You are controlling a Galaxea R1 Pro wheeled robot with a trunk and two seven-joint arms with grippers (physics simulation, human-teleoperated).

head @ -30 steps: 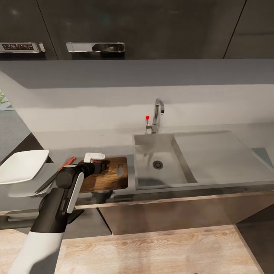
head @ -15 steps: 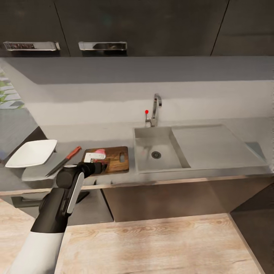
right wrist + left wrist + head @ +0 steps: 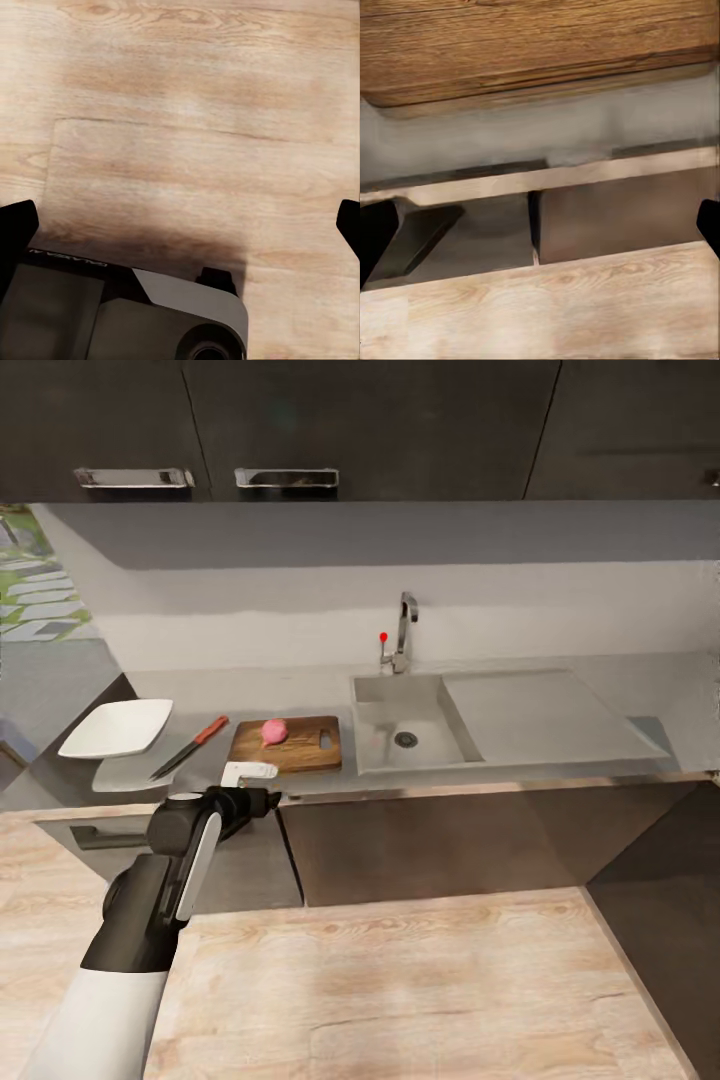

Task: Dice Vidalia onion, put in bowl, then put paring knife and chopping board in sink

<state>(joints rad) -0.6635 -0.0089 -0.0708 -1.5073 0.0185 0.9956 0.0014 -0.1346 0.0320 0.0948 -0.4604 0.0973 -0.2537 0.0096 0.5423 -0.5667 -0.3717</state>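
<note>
— Grey bench (image 3: 300, 695) runs across the head view. What sits on it, from the left?

— First the bowl (image 3: 118, 727), white and square, at the far left. Just right of it lies the paring knife (image 3: 190, 747), its red-orange handle pointing away and to the right, its dark blade toward me and to the left. Next comes the chopping board (image 3: 305, 747), with the Vidalia onion (image 3: 274, 732) resting on its left half. Right of the board is the sink (image 3: 445, 725).

— Where is your left pincer (image 3: 250, 772)?

— Off the front edge of the bench, a little left of the board's near corner. I read it as spread, with nothing between the fingers. The knife lies up and to the left of it, the onion just beyond it.

— And the right pincer?

— Its wrist camera shows dark fingertips (image 3: 16, 229) wide apart over the wooden floor (image 3: 195, 150), holding nothing. I judge the left arm nearer the knife.
</note>
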